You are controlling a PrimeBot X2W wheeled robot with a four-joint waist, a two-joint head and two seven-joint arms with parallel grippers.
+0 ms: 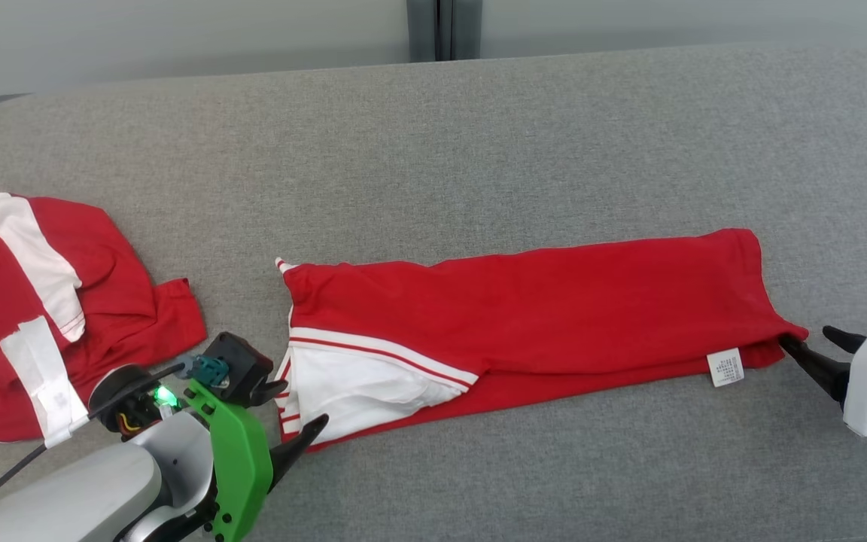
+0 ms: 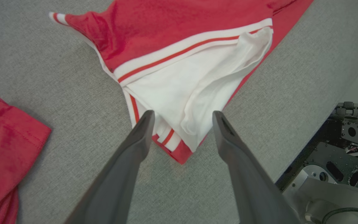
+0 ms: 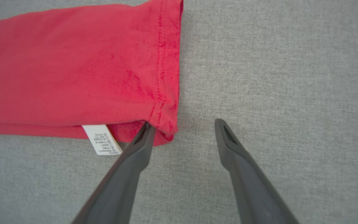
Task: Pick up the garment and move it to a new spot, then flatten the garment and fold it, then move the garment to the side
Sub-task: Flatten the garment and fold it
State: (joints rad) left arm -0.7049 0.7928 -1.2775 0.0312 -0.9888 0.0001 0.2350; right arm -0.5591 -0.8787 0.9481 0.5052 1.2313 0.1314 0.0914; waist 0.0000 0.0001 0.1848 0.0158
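The garment, red with white striped trim, lies as a long narrow band across the grey padded surface. My left gripper stands open at its left end; in the left wrist view the two fingers straddle the white, striped corner of the garment without closing on it. My right gripper is open at the right end. In the right wrist view its left fingertip touches the hem corner of the garment, beside a white care label; the other finger is over bare surface.
A second red and white garment lies crumpled at the far left, its sleeve edge near my left gripper. The surface's front edge and my dark base lie close behind the left gripper. A pale wall runs along the back.
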